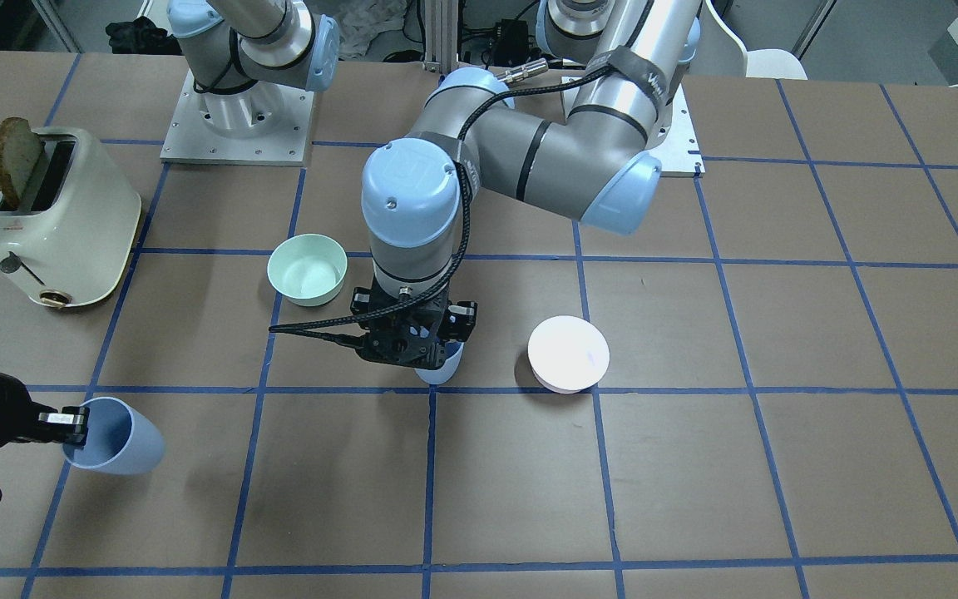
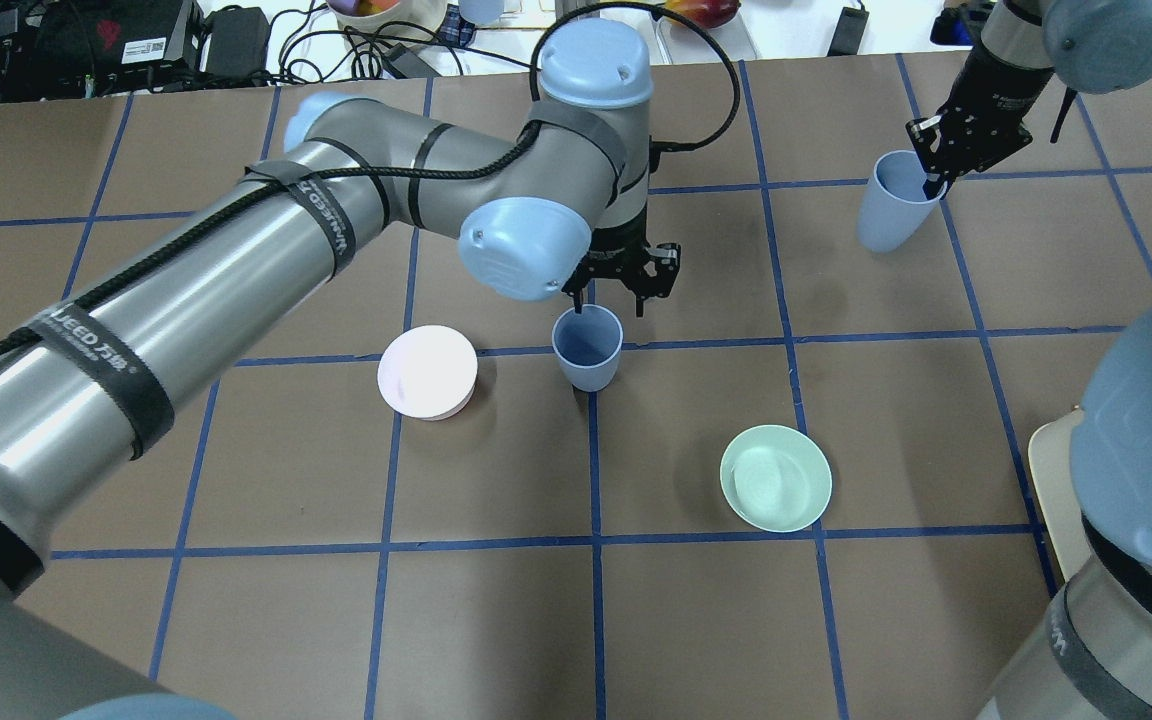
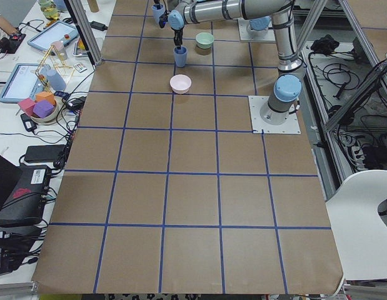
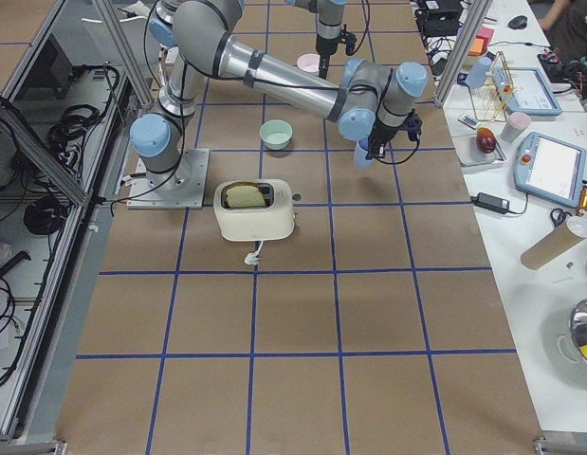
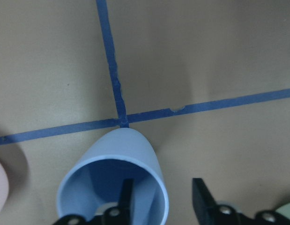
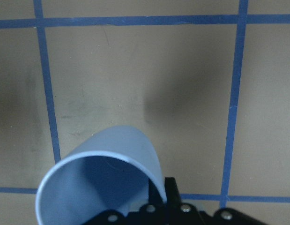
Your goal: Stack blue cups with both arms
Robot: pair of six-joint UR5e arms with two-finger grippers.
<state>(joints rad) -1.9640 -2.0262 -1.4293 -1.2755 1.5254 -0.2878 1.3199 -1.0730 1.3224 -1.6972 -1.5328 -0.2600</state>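
Down over the middle blue cup [image 2: 587,350] with the left fingers [image 5: 125,199]: spread wide, both above the rim, gripping nothing. Standing upright on the table [image 2: 696,620], right at a blue tape crossing [image 5: 122,123], pink bowl [image 2: 427,372] near one side, mint-green bowl [image 2: 776,478] further off. Across the table, pinched tight on the rim of the other blue cup [image 2: 891,205] with the right fingers [image 6: 170,191], held tilted, clear of the table.

On a tape crossing [image 5: 122,123] at the middle of the table [image 2: 686,620] stood the first cup [image 2: 587,348], a bowl [image 2: 427,372] just to its left, another bowl [image 2: 775,477] to its right and nearer the arm bases [image 1: 236,116], and the second cup [image 2: 891,205] hung farther right in the right gripper [image 2: 930,182], beyond the toaster [image 1: 71,225].
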